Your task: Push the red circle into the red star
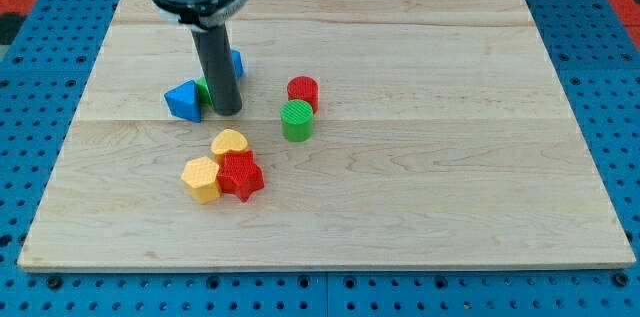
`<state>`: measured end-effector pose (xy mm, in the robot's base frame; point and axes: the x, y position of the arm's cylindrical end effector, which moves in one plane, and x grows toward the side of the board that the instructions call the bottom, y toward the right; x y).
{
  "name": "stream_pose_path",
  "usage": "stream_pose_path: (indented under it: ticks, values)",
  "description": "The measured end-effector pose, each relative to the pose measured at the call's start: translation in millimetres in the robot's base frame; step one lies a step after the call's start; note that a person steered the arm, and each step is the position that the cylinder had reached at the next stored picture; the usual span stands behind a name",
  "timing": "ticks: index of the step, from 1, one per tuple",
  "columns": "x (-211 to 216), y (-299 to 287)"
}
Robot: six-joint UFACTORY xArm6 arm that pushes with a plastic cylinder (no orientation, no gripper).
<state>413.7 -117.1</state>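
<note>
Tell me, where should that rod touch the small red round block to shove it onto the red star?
Probably its upper-right side. The red circle sits up-right of the red star, the green cylinder touching below it. My tip is to its left.

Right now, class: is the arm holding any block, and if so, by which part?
Nothing is held. The arm ends in a plain rod; my tip rests on the board beside the blue triangle, with a green block partly hidden behind it.

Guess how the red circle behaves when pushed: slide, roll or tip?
The red circle stands upright on its flat end, so it likely slides rather than rolls. It looks squat, so tipping seems unlikely. It touches the green circle, which may deflect it or travel along.
</note>
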Motion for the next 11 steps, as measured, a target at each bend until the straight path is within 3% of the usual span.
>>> stream_pose_path:
  ticks: [1,4,5,6,7,9,11]
  values:
    - [-12,-27]
    - [3,142]
    - [41,181]
    - [48,147]
    - [39,61]
    - [-5,27]
    - [-45,227]
